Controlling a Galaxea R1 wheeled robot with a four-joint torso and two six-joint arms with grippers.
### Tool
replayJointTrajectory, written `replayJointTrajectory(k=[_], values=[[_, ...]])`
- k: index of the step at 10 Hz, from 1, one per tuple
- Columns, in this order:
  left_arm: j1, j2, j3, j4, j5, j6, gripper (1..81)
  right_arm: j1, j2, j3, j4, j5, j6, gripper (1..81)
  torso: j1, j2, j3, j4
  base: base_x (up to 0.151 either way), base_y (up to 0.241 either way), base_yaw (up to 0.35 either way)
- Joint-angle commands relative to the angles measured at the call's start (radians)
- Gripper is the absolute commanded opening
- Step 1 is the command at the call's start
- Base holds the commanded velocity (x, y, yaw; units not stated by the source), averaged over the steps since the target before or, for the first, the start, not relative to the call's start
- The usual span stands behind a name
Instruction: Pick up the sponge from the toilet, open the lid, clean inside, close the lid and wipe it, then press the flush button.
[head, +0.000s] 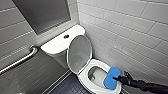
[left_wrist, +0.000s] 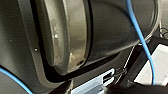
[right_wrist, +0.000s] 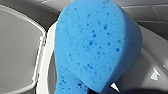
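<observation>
Head view: the lid (head: 79, 53) stands upright against the tank, the flush button (head: 66, 36) sits mid-tank-top, and the right gripper (head: 115, 78) is clamped on the sponge (head: 111, 76), holding it over the bowl's front rim on the toilet (head: 83, 78). Left wrist view: dark robot housing and a blue cable (left_wrist: 140, 37). Right wrist view: the sponge (right_wrist: 95, 47) looms large, with the raised lid (right_wrist: 17, 50) beside it.

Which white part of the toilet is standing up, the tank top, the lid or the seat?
The lid: it stands raised, grey underside showing, while the tank top and seat lie flat.
</observation>
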Motion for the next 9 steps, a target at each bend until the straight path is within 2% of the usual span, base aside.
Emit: replayJointTrajectory(k=[1, 6, 9], values=[[0.045, 0.005, 0.016, 0.013, 0.095, 0.003, 81.1, 0.007, -0.112, 0.158, 0.026, 0.016, 0.005, 1.0, 0.000, 0.000, 0.000, 0.000, 0.000, 0.000, 0.000], [0.047, 0.012, 0.016, 0.028, 0.095, 0.001, 81.1, -0.190, -0.136, 0.264, 0.018, 0.144, 0.004, 1.0, 0.000, 0.000, 0.000, 0.000, 0.000, 0.000, 0.000], [0.047, 0.017, 0.015, 0.039, 0.094, 0.003, 81.1, -0.268, -0.144, 0.324, 0.014, 0.208, -0.004, 1.0, 0.000, 0.000, 0.000, 0.000, 0.000, 0.000, 0.000]])
